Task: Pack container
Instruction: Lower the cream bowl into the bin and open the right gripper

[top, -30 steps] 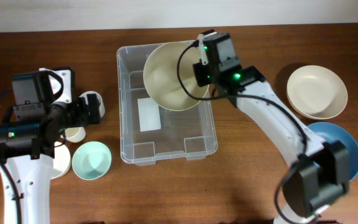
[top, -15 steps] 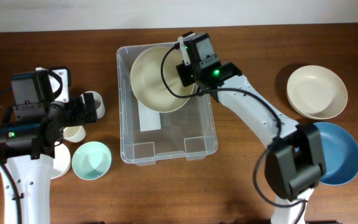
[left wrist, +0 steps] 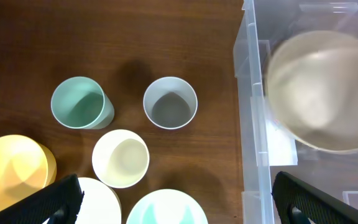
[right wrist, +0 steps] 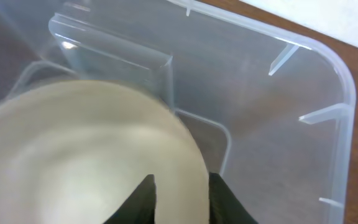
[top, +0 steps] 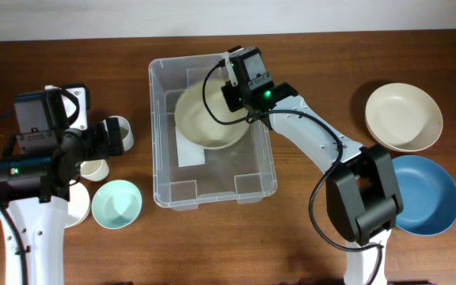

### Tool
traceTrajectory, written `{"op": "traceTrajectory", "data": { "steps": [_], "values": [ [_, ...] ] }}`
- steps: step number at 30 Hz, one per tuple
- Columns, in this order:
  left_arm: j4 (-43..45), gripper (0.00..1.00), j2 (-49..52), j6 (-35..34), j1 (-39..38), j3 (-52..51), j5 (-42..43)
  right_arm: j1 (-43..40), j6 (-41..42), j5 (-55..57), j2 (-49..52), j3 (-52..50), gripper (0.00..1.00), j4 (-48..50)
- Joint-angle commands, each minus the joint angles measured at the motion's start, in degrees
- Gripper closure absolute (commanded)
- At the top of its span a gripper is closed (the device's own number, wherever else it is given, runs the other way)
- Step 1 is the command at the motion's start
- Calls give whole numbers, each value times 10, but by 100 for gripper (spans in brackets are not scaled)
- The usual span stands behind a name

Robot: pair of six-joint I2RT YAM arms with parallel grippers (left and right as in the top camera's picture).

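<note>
— So where is the container (top: 158, 134)?
— Mid-desk (top: 307, 237), between both arms, with a beige bowl (top: 204, 119) in its far end, partly over the white label (top: 190, 154).
— And the hands?
— The right hand (right wrist: 182, 198) straddles that bowl's rim; it is opening to let go. The left hand (left wrist: 179, 199) hangs spread wide, grasping nothing, above the cups.
— What crowds it?
— On the left are a grey cup (left wrist: 170, 102), a teal cup (left wrist: 79, 102), a cream cup (left wrist: 120, 158), a yellow bowl (left wrist: 11, 168) and a mint bowl (top: 116, 203). On the right, apart, are a cream dish (top: 404, 117) and a blue dish (top: 430, 194).

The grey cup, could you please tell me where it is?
Left wrist view: the grey cup stands left of the container, between it and the teal cup.
</note>
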Motion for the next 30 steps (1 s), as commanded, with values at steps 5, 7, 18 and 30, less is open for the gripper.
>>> {"op": "traceTrajectory", "data": {
  "steps": [5, 7, 18, 30],
  "values": [
    [3, 1, 2, -3, 2, 13, -5, 3, 3, -4, -9, 12, 59, -3],
    [8, 1, 2, -3, 2, 13, -5, 3, 3, -4, -22, 14, 41, -22],
    [12, 1, 1, -3, 2, 13, -4, -48, 19, 0, -195, 54, 14, -118],
    [10, 1, 2, -3, 2, 13, -4, -306, 48, 54, -156, 60, 1, -353]
  ]
}}
